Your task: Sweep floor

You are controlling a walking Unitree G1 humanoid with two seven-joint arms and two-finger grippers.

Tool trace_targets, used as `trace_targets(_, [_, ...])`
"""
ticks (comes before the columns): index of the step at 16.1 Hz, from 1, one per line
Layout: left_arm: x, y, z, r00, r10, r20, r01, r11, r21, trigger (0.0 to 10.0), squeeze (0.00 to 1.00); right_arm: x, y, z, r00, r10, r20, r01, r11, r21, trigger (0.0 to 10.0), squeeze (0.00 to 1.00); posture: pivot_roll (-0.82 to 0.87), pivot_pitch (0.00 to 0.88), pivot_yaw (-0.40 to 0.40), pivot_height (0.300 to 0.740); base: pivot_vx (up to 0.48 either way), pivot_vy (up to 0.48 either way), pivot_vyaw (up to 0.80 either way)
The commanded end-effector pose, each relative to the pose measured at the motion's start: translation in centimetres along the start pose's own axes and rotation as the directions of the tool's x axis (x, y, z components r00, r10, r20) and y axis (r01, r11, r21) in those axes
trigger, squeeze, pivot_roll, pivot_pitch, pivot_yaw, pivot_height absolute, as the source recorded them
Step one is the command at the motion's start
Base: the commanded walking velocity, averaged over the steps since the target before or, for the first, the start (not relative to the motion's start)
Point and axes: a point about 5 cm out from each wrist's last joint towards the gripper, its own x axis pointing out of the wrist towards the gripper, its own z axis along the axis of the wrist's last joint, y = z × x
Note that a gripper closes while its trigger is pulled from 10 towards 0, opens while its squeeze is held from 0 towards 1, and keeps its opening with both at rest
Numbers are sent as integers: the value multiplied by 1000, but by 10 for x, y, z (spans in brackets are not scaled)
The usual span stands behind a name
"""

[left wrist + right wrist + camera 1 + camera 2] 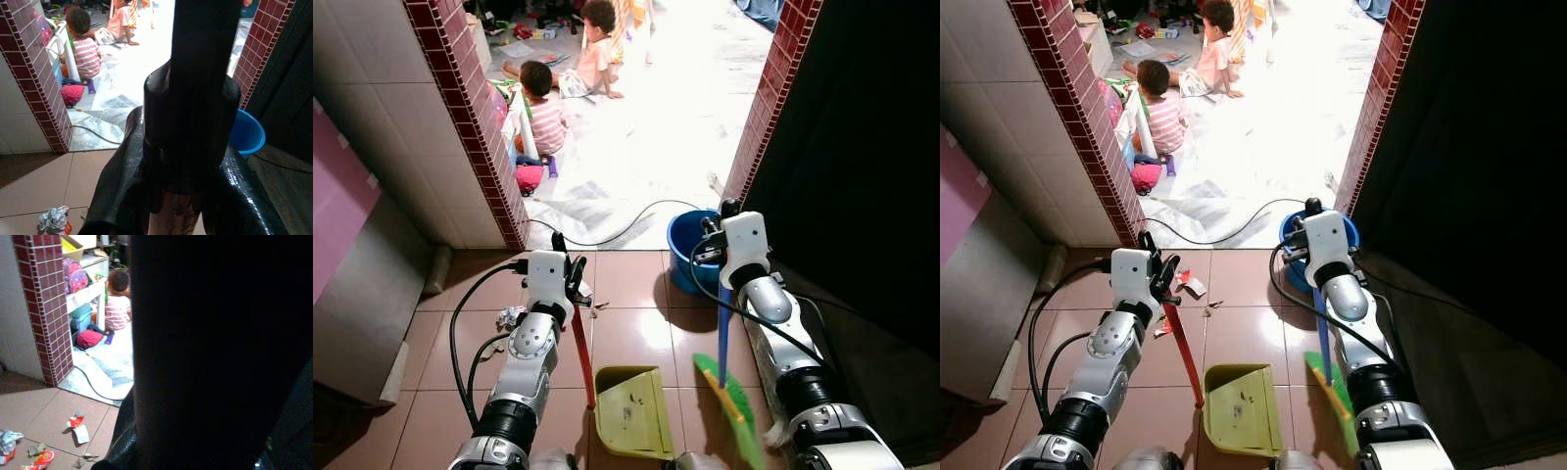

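My left gripper (572, 279) is shut on the red handle (582, 352) of a yellow-green dustpan (631, 411), which rests on the brown tiles in front of me. To the right, my right gripper (720, 250) is shut on the blue handle (723, 333) of a broom. The broom's green head (734, 401) touches the floor just right of the pan. Crumpled paper and wrappers (509, 316) lie left of the dustpan handle, and more scraps (78, 426) show near the doorway. In the left wrist view the handle (195, 98) blocks the middle of the picture.
A blue bucket (690, 240) stands behind the right gripper at the doorway. A black cable (607, 230) crosses the threshold. Red-tiled pillars (480, 127) frame the opening. Two people sit on the bright floor beyond (543, 108). A dark wall (862, 196) runs along the right.
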Motion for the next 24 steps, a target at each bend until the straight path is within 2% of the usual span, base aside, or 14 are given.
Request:
trace_targets(1, [3, 0, 2, 1000, 0, -3, 0, 1000, 20, 10000, 0, 10, -1, 24, 998, -7, 69, 1, 997, 74, 10000, 0, -24, 0, 37, 740, 0, 0, 0])
trace_targets(2, [3, -1, 2, 1000, -2, -3, 2, 1000, 19, 10000, 0, 13, -1, 36, 995, -5, 102, -7, 994, 109, 10000, 0, -27, 0, 36, 740, 0, 0, 0])
trace_targets(3, [3, -2, 2, 1000, -3, -2, 3, 1000, 18, 10000, 0, 14, -1, 42, 991, -2, 131, -12, 995, 104, 10000, 0, -27, 0, 36, 740, 0, 0, 0])
trace_targets(4, [4, -3, 2, 1000, -7, -2, 7, 1000, 16, 10000, 0, 16, -2, 56, 982, 8, 188, -22, 997, 74, 10000, 0, -30, 0, 36, 740, 0, 0, 0])
trace_targets(5, [4, -5, 2, 1000, -11, -3, 11, 1000, 14, 10000, 0, 16, -5, 71, 966, 29, 258, -31, 1000, 3, 10000, 0, -34, 0, 36, 740, 0, 0, 0])
trace_targets(8, [5, -6, 2, 1000, -14, -2, 14, 1000, 11, 10000, 0, 16, -15, 83, 955, 33, 295, -4, 995, -98, 10000, 0, -37, 0, 33, 740, 0, 0, 0])
trace_targets(12, [5, -8, 1, 1000, -16, -8, 16, 1000, 10, 10000, 0, 19, -28, 68, 988, -8, 153, 46, 968, -247, 10000, 0, -40, 0, 31, 740, 0, 0, 0])
trace_targets(14, [5, -10, 0, 1000, -23, -17, 23, 1000, 11, 10000, 0, 18, -33, 54, 995, -52, 80, 70, 967, -246, 10000, 0, -38, 0, 29, 740, 0, 0, 0])
trace_targets(15, [5, -11, -2, 999, -31, -27, 31, 999, 11, 10000, 0, 14, -37, 39, 996, -89, -1, 86, 966, -243, 10000, 0, -39, 0, 31, 740, 0, 0, 0])
trace_targets(16, [5, -11, -2, 999, -32, -28, 32, 999, 11, 10000, 0, 14, -37, 37, 996, -89, -10, 84, 966, -243, 10000, 0, -39, 0, 31, 740, 0, 0, 0])
trace_targets(19, [4, -11, -4, 999, -39, -37, 39, 999, 15, 10000, 0, 8, -33, 14, 986, -104, -133, 68, 966, -249, 10000, 0, -36, 0, 33, 740, 0, 0, 0])
trace_targets(24, [4, -11, -5, 998, -42, -44, 43, 999, 19, 10000, 0, 3, -30, 1, 965, -130, -226, 67, 962, -265, 10000, 0, -36, 0, 35, 740, 0, 0, 0])
